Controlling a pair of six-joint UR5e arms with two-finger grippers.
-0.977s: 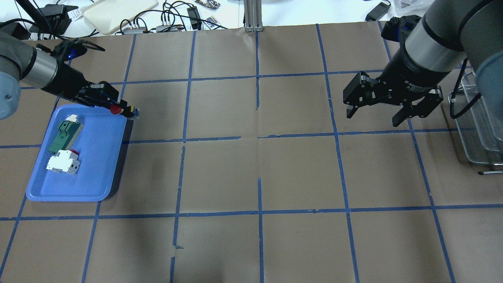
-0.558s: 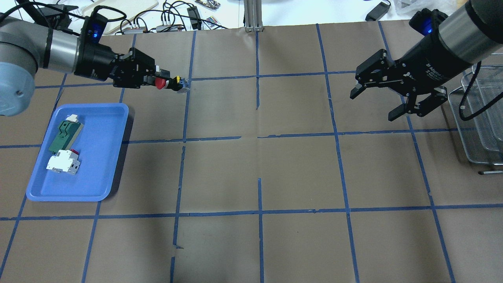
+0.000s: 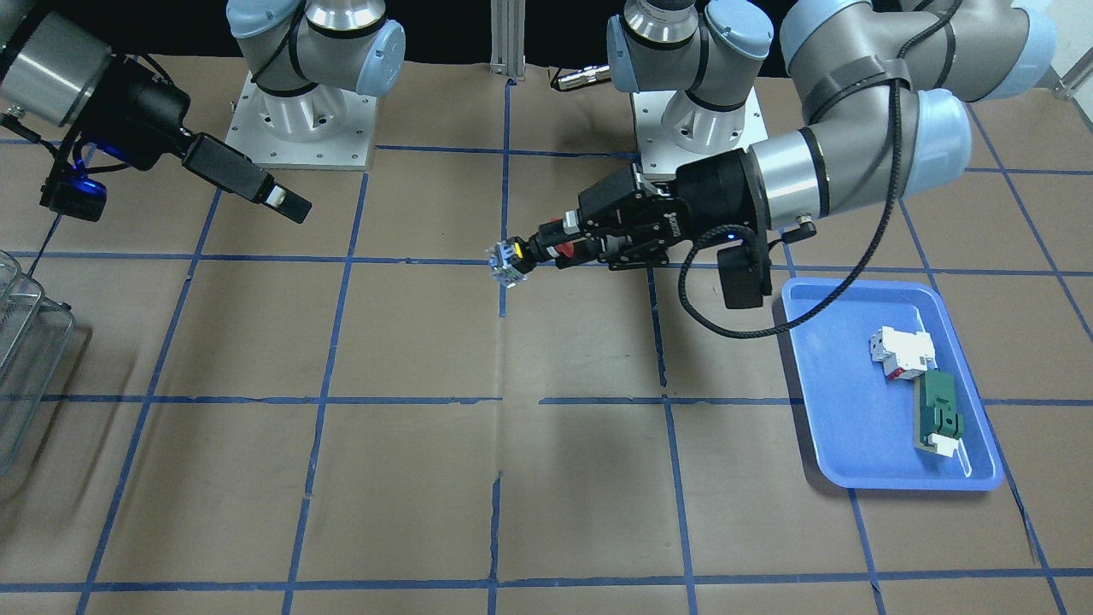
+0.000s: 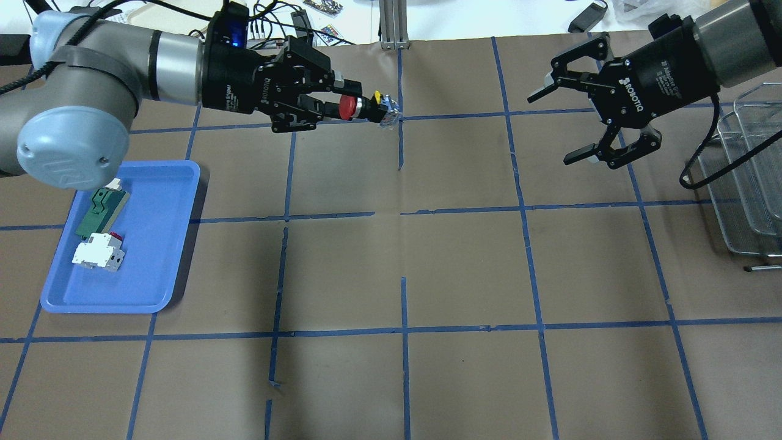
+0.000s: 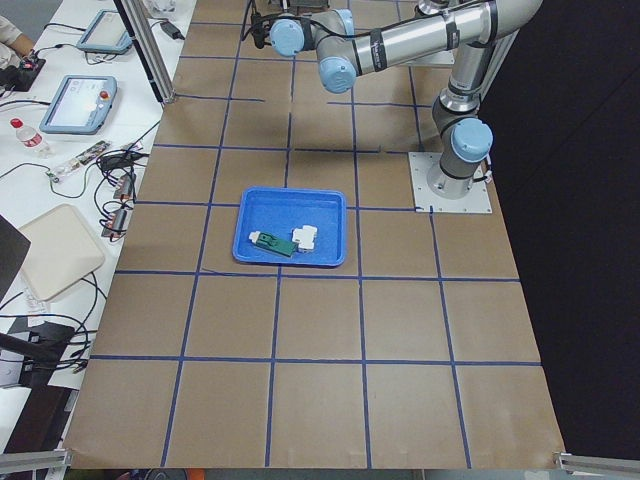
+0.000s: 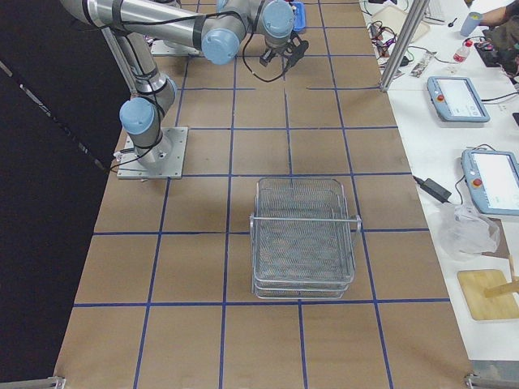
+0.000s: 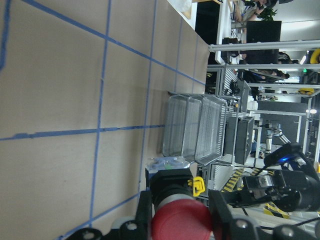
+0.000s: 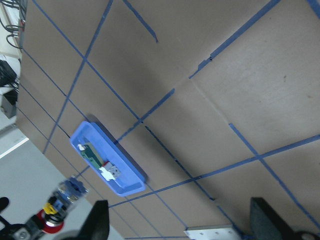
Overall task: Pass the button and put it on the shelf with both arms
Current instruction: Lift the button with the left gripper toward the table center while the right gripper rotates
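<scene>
My left gripper (image 4: pixel 333 105) is shut on the red cap of the button (image 4: pixel 366 109) and holds it level in the air over the table's far middle. The button's clear base points toward my right side. It also shows in the front view (image 3: pixel 534 254), the left wrist view (image 7: pixel 180 217) and the right wrist view (image 8: pixel 57 210). My right gripper (image 4: pixel 550 129) is open and empty, well to the right of the button and facing it. The wire-mesh shelf (image 4: pixel 742 183) stands at the table's right edge, and also shows in the right exterior view (image 6: pixel 304 235).
A blue tray (image 4: pixel 177 183) at the left holds a green flat part (image 4: pixel 101 211) and a white-and-red block (image 4: pixel 98 252). Cables and devices lie beyond the table's far edge. Brown paper with a blue tape grid covers the table.
My left arm has carried the button from the tray's far corner, up and right, to the table's far middle. My right gripper has shifted back and turned, still open.
</scene>
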